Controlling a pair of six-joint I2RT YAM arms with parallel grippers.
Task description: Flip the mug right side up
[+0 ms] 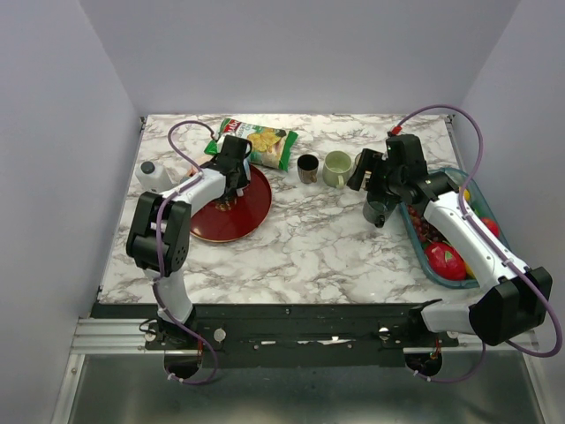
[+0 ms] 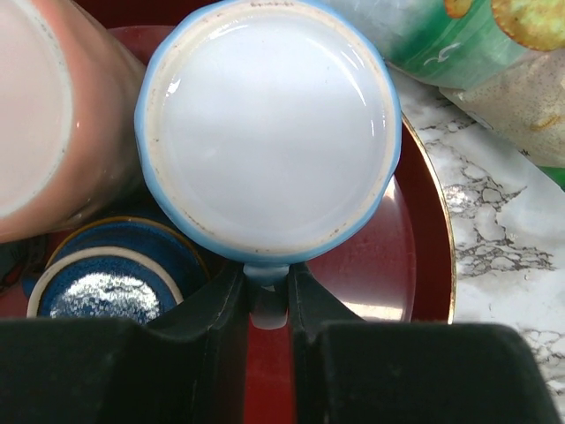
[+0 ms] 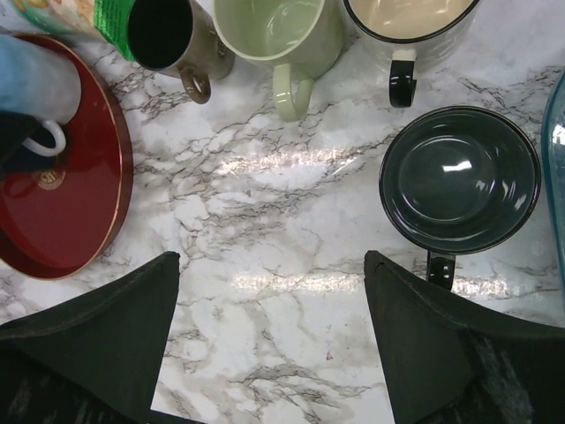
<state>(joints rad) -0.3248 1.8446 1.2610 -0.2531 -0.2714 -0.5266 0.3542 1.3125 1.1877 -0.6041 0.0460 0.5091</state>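
The left pincer (image 2: 267, 309) pinches the handle (image 2: 265, 281) of the mug (image 2: 269, 132), which sits base-up on the red plate (image 2: 428, 265), likely to lever it over, while the right pincer (image 3: 274, 300) hangs spread above the surface (image 3: 282, 203).

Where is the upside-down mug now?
In the left wrist view, the mug sits base-up on the red plate at the left of the table, handle in the left pincer, beside a pink cup.

My marble table (image 1: 309, 243) carried a red plate (image 1: 221, 225), a chip bag (image 1: 260, 141), a brown mug (image 1: 307, 168), a green mug (image 1: 336, 169), a cream mug (image 3: 410, 13), a dark mug (image 3: 459, 181) (all upright) and a teal tray (image 3: 554, 150).
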